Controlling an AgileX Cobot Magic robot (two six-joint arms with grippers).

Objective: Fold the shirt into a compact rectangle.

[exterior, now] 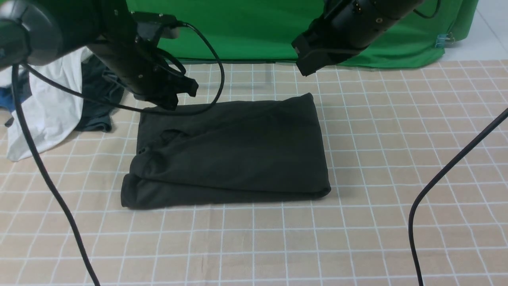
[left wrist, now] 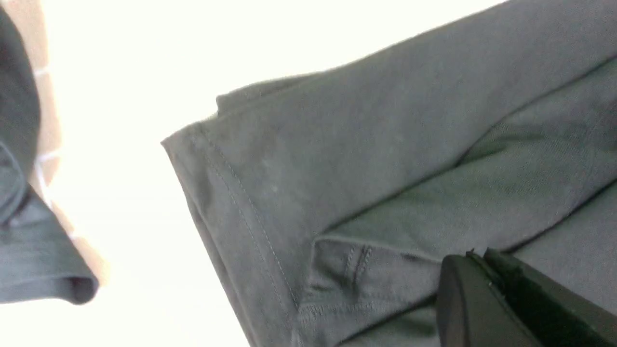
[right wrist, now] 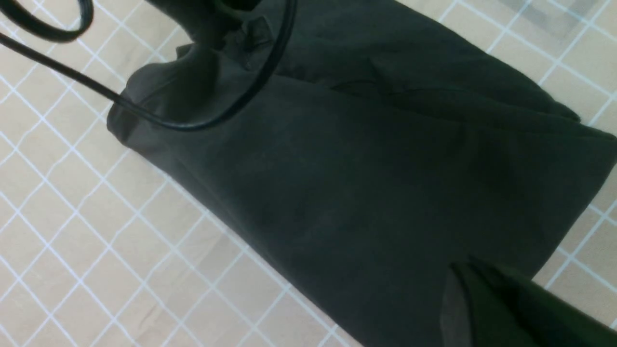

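Your beige gridded tablecloth (exterior: 397, 159), green backdrop (exterior: 258, 28) up top; folded black cotton shirt (exterior: 238, 151) centre; left claw (exterior: 174, 97), right claw (exterior: 307, 65) closed, empty.

Beige white-gridded tablecloth (exterior: 397, 139), green backdrop cloth (exterior: 254, 28) behind, pale floor (exterior: 492, 35) at far right.

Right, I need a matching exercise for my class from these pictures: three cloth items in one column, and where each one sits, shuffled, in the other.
Things:
1. shirt
2. white garment
3. green backdrop

Places:
A. heaped at the far left
B. hanging along the back
C. folded in the middle of the table

Pairs: 1-C, 2-A, 3-B
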